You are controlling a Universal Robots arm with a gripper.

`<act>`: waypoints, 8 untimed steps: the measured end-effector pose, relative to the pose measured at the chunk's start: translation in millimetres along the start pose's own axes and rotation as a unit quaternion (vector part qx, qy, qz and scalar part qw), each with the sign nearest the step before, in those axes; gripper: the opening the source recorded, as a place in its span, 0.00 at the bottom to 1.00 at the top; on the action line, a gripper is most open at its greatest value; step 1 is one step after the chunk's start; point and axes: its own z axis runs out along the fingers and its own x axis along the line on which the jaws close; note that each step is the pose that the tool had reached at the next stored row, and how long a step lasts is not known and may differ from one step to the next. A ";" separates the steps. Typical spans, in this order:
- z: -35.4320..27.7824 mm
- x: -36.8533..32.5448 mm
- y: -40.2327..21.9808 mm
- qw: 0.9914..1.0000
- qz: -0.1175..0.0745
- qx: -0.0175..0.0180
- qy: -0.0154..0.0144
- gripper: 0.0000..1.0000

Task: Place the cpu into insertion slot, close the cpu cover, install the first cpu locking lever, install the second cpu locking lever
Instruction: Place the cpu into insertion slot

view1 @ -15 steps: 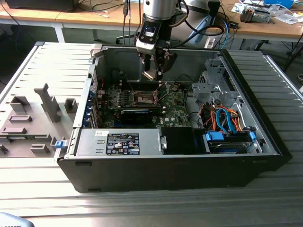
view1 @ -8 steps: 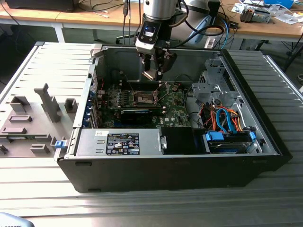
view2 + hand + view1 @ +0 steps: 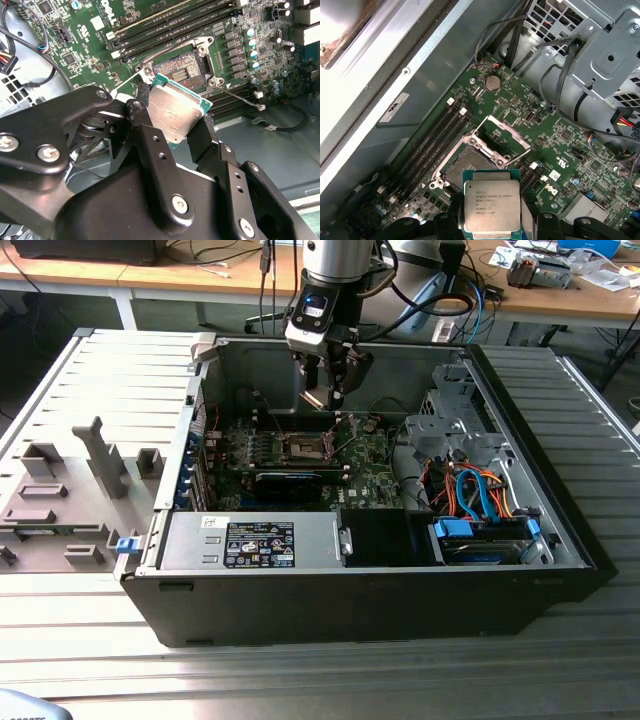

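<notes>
Silver-grey arm, black jointed tool, silver hex screws along its links

Bright even light, with soft glare on the cpu.

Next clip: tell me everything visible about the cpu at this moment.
The cpu is a flat square chip: a silvery-grey metal face with small print, on a green board showing as a thin rim. In both wrist views the pincer grips it by two opposite edges, black fingers touching either side. It hangs in the air above the motherboard, just short of the open insertion slot, not yet seated; nothing else touches it.
</notes>
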 end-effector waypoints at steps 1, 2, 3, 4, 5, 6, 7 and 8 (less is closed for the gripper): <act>0.0 0.0 0.0 1.000 0.000 0.000 0.000 0.55; 0.0 0.0 0.0 1.000 0.001 0.000 0.000 0.55; 0.0 0.0 0.0 1.000 0.002 0.000 0.000 0.55; 0.0 0.0 0.0 1.000 0.003 0.000 0.000 0.55; 0.1 0.0 0.0 1.000 0.003 0.000 0.000 0.55; 0.1 0.0 0.0 1.000 0.004 0.000 0.000 0.55; 0.1 0.0 0.0 1.000 0.004 0.000 0.000 0.55; 0.1 0.0 0.0 1.000 0.005 0.000 0.000 0.55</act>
